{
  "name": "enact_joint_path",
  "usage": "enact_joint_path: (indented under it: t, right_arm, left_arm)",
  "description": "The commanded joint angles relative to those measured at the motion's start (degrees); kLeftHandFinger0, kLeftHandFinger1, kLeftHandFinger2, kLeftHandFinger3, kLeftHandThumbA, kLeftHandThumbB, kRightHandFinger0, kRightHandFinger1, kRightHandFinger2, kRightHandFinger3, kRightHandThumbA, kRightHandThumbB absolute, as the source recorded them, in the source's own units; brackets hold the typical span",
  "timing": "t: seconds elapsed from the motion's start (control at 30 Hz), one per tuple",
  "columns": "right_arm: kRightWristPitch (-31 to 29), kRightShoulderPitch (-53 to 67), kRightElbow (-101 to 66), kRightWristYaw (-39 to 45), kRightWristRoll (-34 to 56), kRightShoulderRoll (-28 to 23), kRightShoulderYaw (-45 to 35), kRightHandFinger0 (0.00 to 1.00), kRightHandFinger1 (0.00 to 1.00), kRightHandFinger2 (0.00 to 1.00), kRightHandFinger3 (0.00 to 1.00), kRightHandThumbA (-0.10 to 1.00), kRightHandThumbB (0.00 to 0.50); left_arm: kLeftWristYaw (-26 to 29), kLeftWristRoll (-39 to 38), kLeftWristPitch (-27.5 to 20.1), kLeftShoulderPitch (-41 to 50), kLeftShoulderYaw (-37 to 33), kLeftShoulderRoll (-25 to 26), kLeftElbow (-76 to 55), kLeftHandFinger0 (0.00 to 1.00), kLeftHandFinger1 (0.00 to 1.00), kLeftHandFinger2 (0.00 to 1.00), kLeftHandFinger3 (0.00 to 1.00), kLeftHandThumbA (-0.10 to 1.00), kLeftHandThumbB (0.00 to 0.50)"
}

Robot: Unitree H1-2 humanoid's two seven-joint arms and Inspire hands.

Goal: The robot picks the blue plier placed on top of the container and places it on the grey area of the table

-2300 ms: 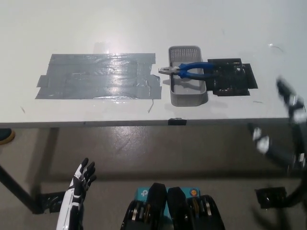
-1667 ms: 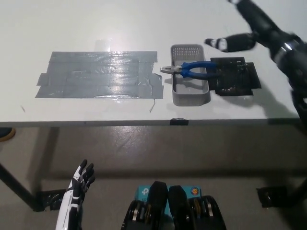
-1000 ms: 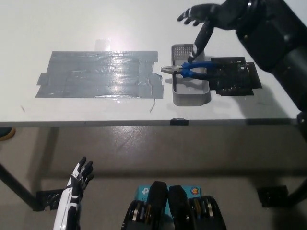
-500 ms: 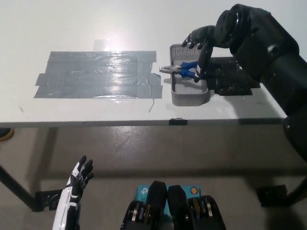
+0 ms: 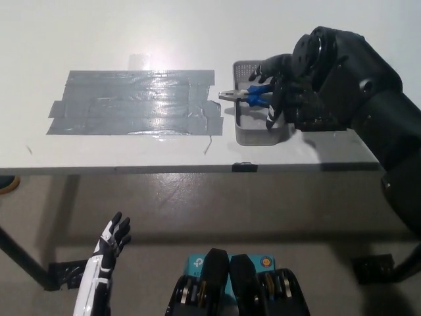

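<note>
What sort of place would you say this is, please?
Probably a robot test lab: a plain white table bears a taped grey patch, and a small container carries blue pliers under the right hand.

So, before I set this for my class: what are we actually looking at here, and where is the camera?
The camera sits on a humanoid robot's head, looking steeply down. A white table carries a patch of shiny grey tape and a small grey perforated plastic container. Blue-handled pliers lie across the container. The robot's black right hand is open over the plier handles; it is not gripping them. Its white left hand rests low at the lower left, below the table edge, fingers apart, holding nothing.
</note>
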Motion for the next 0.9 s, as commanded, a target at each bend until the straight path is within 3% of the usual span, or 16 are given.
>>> enact_joint_path:
  t: [0.0,0.17,0.7,0.8,0.87]
  right_arm:
    - [-2.12,-3.28,0.15,-2.12,-0.79,0.22,-1.66,1.0,1.0,1.0,1.0,1.0,0.269]
    - [-2.28,-3.23,0.54,-2.6,-1.15,0.99,-2.22,1.0,1.0,1.0,1.0,1.0,0.284]
    - [-2.23,-3.36,1.77,-6.13,-1.97,1.67,-4.48,1.0,1.0,1.0,1.0,1.0,0.268]
    - [-2.75,-2.95,1.93,-7.7,-1.69,1.92,-5.52,1.0,1.0,1.0,1.0,0.95,0.265]
    - [-4.05,-2.36,2.12,-9.57,-2.2,2.13,-5.56,1.0,1.0,1.0,1.0,0.9,0.273]
  left_arm:
    - [-0.21,1.22,-1.05,-0.41,-0.59,0.35,-2.26,1.0,1.0,1.0,1.0,1.0,0.037]
    - [-0.23,0.86,-1.38,-0.53,-0.61,0.44,-1.92,1.0,1.0,1.0,1.0,1.0,0.045]
    - [-0.71,2.34,-2.14,-0.88,-1.67,1.55,-1.62,1.0,1.0,1.0,1.0,1.0,0.057]
    - [-0.63,2.79,-4.16,-0.92,-2.09,1.93,-0.83,1.0,1.0,1.0,1.0,1.0,0.015]
    - [-0.48,3.37,-4.87,-1.01,-2.31,2.17,-0.29,1.0,1.0,1.0,1.0,1.0,0.017]
